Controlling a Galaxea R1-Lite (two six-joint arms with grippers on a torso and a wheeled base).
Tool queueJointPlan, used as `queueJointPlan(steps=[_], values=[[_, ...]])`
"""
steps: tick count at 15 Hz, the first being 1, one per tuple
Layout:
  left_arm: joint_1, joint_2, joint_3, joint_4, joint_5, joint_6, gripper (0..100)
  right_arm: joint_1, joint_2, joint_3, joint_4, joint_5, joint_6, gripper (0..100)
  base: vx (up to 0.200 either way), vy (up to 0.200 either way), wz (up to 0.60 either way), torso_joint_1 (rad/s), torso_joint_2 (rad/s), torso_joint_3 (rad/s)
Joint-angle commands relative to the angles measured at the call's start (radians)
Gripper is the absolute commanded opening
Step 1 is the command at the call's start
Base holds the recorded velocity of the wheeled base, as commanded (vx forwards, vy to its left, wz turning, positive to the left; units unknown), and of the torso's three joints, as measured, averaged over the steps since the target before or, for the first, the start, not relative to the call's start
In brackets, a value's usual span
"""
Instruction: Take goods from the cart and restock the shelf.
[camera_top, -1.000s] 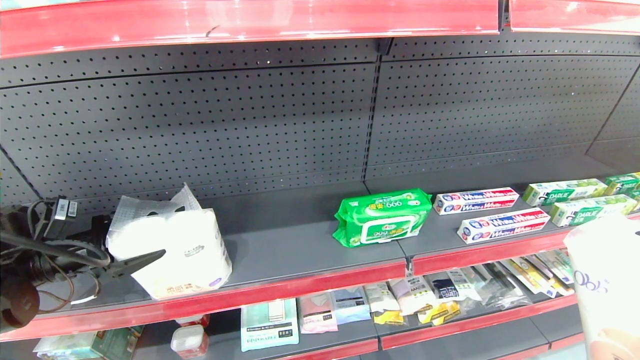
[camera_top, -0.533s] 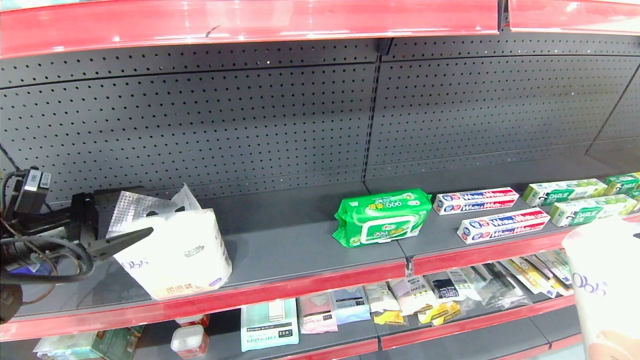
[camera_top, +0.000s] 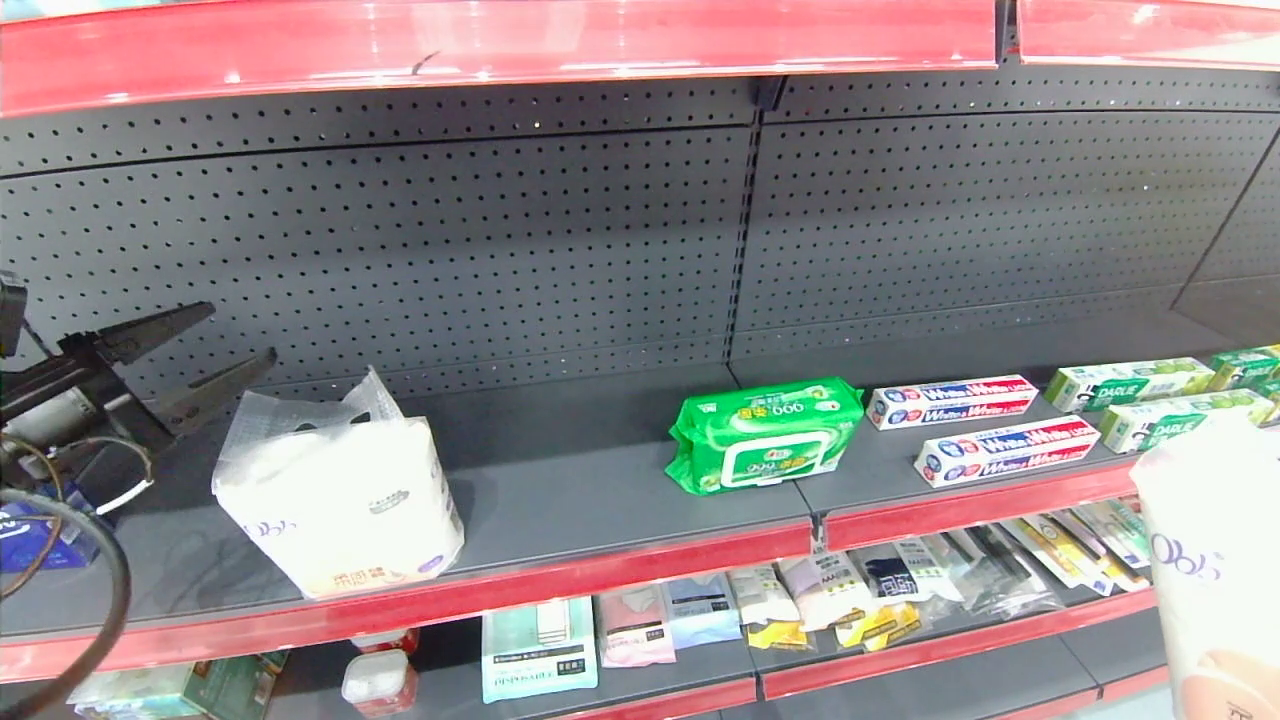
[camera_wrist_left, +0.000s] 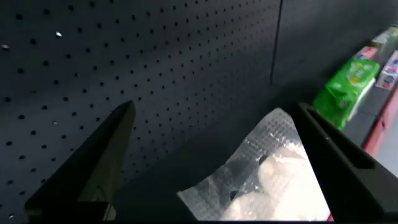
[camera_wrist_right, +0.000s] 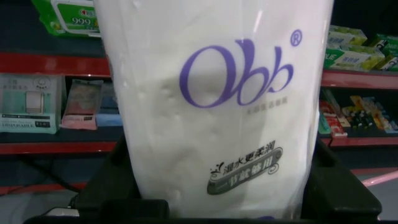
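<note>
Held tissue pack (camera_wrist_right: 217, 106) first: tall and white, soft wrap, purple lettering across its face, long axis standing straight up. The right gripper (camera_wrist_right: 217, 171) has its jaws clamped on the pack's two flanks low down, so the bulk rides above the grip.

Take the green wipes pack (camera_top: 765, 435) as the marker. In the head view the held tissue pack (camera_top: 1215, 570) sits well to the right of the green wipes pack, lower, and out in front of the shelf (camera_top: 560, 490), on the robot's side of the red front lip. That's the relation that counts. The bare run of shelf lies to the left of the green wipes pack, so I'd say the load has to rise over the lip and travel left and inward, staying upright. The right arm carries it and is plainly the one to do it.

Far end of that bare run: the shelved tissue pack (camera_top: 345, 500), well left of the green wipes pack, same white wrap, standing upright near the lip with its crinkled clear top flap poking up.

Left gripper (camera_top: 240, 333) next, farther left again and higher, jaws spread wide, apart from the flap and gripping nothing. From the left wrist the shelved tissue pack (camera_wrist_left: 273, 180) shows below and between those parted jaws.

Toothpaste boxes (camera_top: 950, 400) lie flat just right of the green wipes pack.
</note>
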Motion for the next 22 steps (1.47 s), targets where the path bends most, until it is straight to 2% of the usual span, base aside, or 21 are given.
queueJointPlan(steps=[1, 3, 6, 9, 12, 13, 14, 15, 17, 19, 20, 21, 22], values=[[-0.038, -0.1, 0.079, -0.001, 0.19, 0.007, 100, 0.002, 0.002, -0.012, 0.0, 0.01, 0.001, 0, 0.0, 0.0, 0.0, 0.0, 0.0, 0.0], [-0.034, -0.114, 0.133, -0.001, 0.317, 0.013, 100, 0.002, 0.002, -0.015, 0.0, 0.022, 0.004, 0, 0.0, 0.0, 0.0, 0.0, 0.0, 0.0], [-0.018, -0.158, 0.225, -0.001, 0.446, 0.02, 100, 0.002, -0.006, -0.009, 0.0, 0.022, 0.004, 0, 0.0, 0.0, 0.0, 0.0, 0.0, 0.0], [-0.021, -0.158, 0.222, 0.022, 0.706, 0.033, 100, 0.0, -0.01, -0.009, 0.0, 0.02, 0.005, 0, 0.0, 0.0, 0.0, 0.0, 0.0, 0.0], [-0.026, -0.175, 0.211, 0.098, 0.911, 0.034, 100, 0.002, -0.009, -0.009, 0.0, 0.022, 0.004, 0, 0.0, 0.0, 0.0, 0.0, 0.0, 0.0], [-0.026, -0.218, 0.228, 0.144, 0.949, 0.034, 100, 0.003, -0.006, -0.009, 0.0, 0.024, 0.005, 0, 0.0, 0.0, 0.0, 0.0, 0.0, 0.0], [-0.026, -0.279, 0.231, 0.203, 0.943, 0.034, 100, 0.003, -0.004, -0.008, 0.0, 0.024, 0.005, 0, 0.0, 0.0, 0.0, 0.0, 0.0, 0.0], [-0.032, -0.359, 0.214, 0.316, 0.923, 0.034, 100, 0.003, -0.004, -0.003, 0.0, 0.027, 0.004, 0, 0.0, 0.0, 0.0, 0.0, 0.0, 0.0], [-0.061, -0.561, 0.162, 0.637, 0.884, 0.034, 100, 0.002, -0.006, 0.006, 0.0, 0.05, 0.004, 0, 0.0, 0.0, 0.0, 0.0, 0.0, 0.0], [-0.121, -0.805, 0.144, 0.959, 0.833, 0.034, 100, 0.003, 0.0, 0.008, 0.0, 0.051, 0.004, 0, 0.0, 0.0, 0.0, 0.0, 0.0, 0.0], [-0.136, -0.919, 0.151, 1.089, 0.799, 0.043, 100, 0.003, 0.002, 0.006, 0.0, 0.051, 0.004, 0, 0.0, 0.0, 0.0, 0.0, 0.0, 0.0], [-0.153, -1.023, 0.159, 1.21, 0.772, 0.085, 100, 0.002, 0.005, 0.006, 0.0, 0.051, 0.002, 0, 0.0, 0.0, 0.0, 0.0, 0.0, 0.0], [-0.155, -1.032, 0.161, 1.22, 0.77, 0.088, 100, 0.003, 0.005, 0.006, 0.0, 0.051, 0.002, 0, 0.0, 0.0, 0.0, 0.0, 0.0, 0.0]])
